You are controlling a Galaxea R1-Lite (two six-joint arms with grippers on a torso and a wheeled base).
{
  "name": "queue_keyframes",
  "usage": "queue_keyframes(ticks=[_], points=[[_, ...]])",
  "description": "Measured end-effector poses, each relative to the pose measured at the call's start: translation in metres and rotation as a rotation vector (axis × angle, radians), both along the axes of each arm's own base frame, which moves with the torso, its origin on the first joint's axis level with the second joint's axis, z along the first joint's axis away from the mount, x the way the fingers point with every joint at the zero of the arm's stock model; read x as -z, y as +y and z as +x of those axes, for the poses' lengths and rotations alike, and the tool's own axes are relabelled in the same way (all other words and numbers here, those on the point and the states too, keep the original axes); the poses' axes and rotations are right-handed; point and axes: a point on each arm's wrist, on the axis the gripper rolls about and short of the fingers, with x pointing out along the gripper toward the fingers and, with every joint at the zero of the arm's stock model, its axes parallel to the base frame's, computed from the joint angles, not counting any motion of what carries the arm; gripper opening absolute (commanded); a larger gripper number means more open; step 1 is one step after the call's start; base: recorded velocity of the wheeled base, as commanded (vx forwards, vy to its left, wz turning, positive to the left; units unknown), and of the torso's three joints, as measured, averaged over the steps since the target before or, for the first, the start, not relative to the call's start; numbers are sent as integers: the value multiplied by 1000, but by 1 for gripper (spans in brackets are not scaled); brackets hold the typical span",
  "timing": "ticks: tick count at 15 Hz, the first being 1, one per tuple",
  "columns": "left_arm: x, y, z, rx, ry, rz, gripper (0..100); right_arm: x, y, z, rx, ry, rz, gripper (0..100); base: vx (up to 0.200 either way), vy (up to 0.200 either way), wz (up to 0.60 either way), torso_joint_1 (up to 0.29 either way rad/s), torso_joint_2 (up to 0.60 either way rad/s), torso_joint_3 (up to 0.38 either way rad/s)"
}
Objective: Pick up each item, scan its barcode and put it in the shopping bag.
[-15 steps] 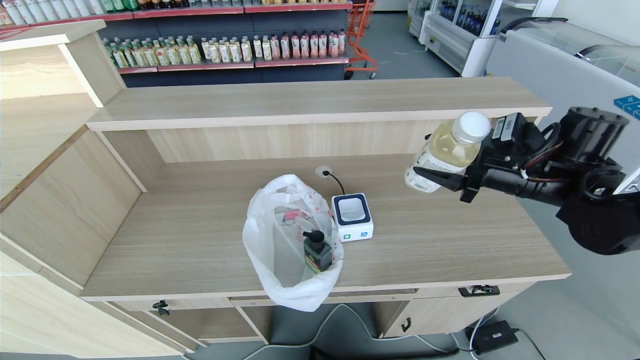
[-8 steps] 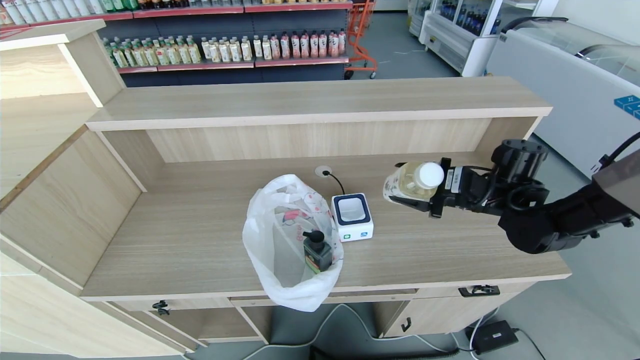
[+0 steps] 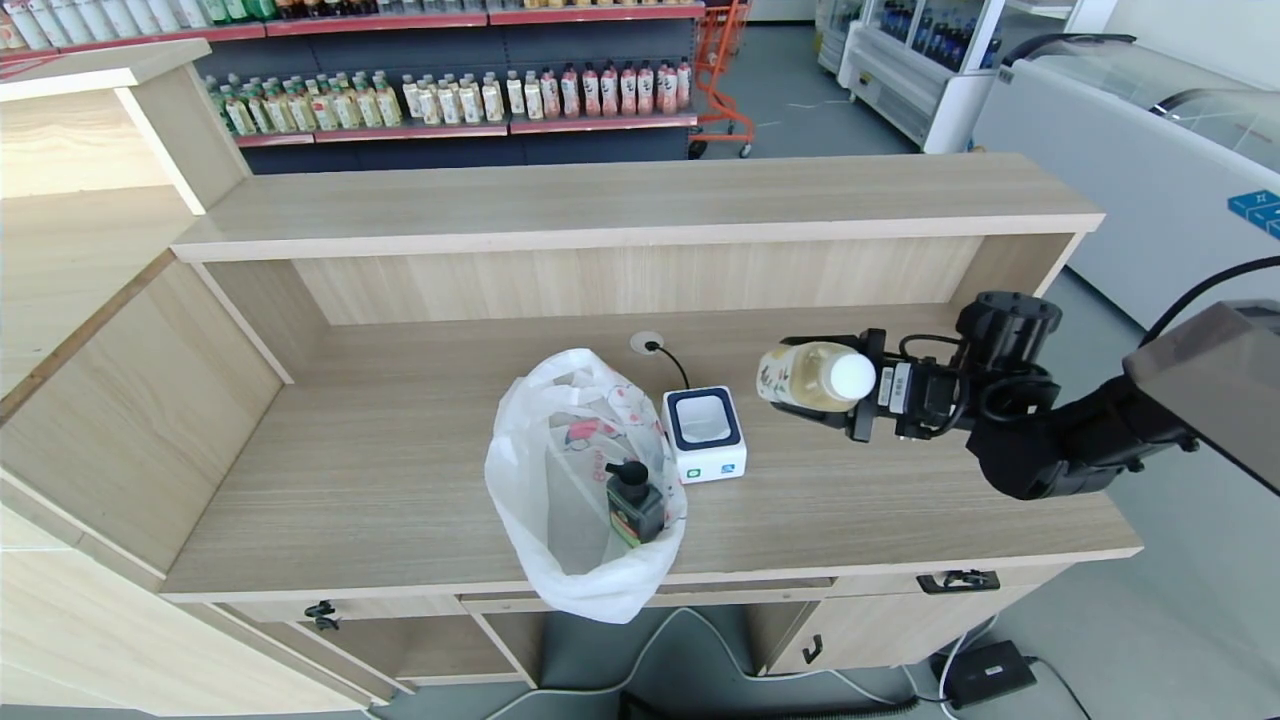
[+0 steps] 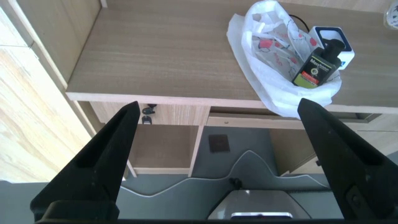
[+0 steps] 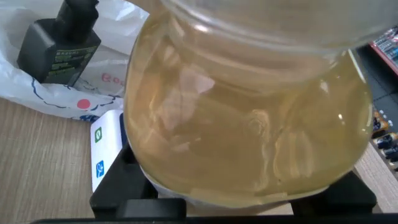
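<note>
Near the scanner [image 3: 704,433], our right gripper [image 3: 802,378] clasps the bottle [image 3: 800,368]; we cannot read its label. Our left gripper [image 4: 219,107] gapes wide.

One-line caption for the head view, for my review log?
Right pincer holds a drink bottle sideways over the counter beside the scanner; a dark pump bottle sits in the shopping bag.

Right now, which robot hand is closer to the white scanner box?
Right. The right gripper, holding the bottle, hovers just beside the scanner. The left gripper hangs off the counter's front edge, beyond the shopping bag.
</note>
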Motion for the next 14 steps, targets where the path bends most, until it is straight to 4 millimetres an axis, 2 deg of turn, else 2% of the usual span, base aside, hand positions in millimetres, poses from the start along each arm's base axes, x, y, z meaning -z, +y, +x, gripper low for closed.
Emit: queue_keyframes(ticks=[8,14], points=[[0,0,0,0,-1,0,100,11,13,26,-38,-35,7,0,0,0,0,0,0,0],[0,0,0,0,0,0,100,29,19,33,-48,-11,2,0,0,0,0,0,0,0]])
